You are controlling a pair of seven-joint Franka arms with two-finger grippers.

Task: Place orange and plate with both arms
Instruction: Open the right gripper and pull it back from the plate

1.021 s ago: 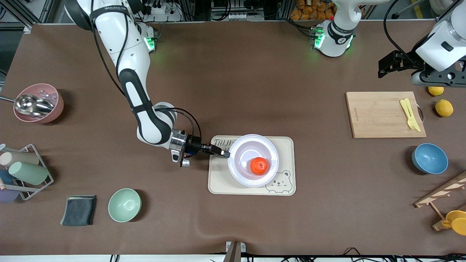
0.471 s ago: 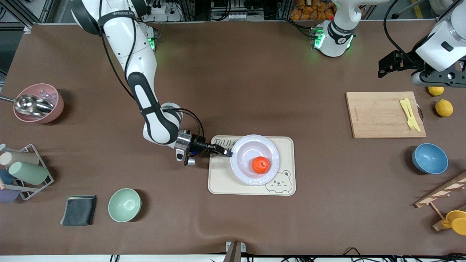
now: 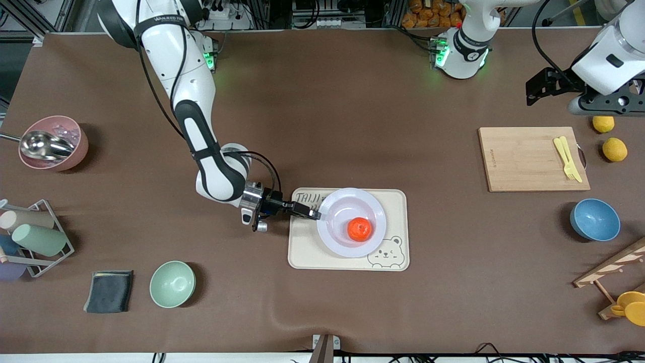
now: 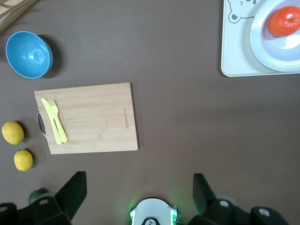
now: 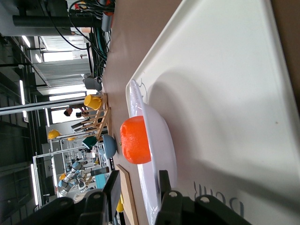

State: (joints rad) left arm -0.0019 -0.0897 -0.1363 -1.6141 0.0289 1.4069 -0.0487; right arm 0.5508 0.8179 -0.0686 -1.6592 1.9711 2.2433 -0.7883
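The pale plate (image 3: 342, 201) lies on the cream bear-printed tray (image 3: 398, 201) in the middle of the table, and the orange (image 3: 359, 229) rests in its sunken centre. My right gripper (image 3: 315, 214) is at the plate's rim on the side toward the right arm's end. It is open, one finger above the rim and one below, with a gap showing. The right wrist view shows the orange (image 5: 135, 139), the plate (image 5: 161, 136) and that gripper (image 5: 139, 176) straddling the rim. My left gripper (image 3: 534, 93) waits open, high over the left arm's end of the table.
A wooden cutting board (image 3: 533, 159) carries a yellow fork and knife (image 3: 567, 157), with two lemons (image 3: 615, 149) beside it. A blue bowl (image 3: 594, 219), a mint bowl (image 3: 172, 284), a dark cloth (image 3: 109, 291), a cup rack (image 3: 35, 237) and a pink bowl with a scoop (image 3: 53, 142) stand around.
The plate with the orange has come down onto the tray. My right gripper's fingers have parted from the rim. The left arm has barely shifted.
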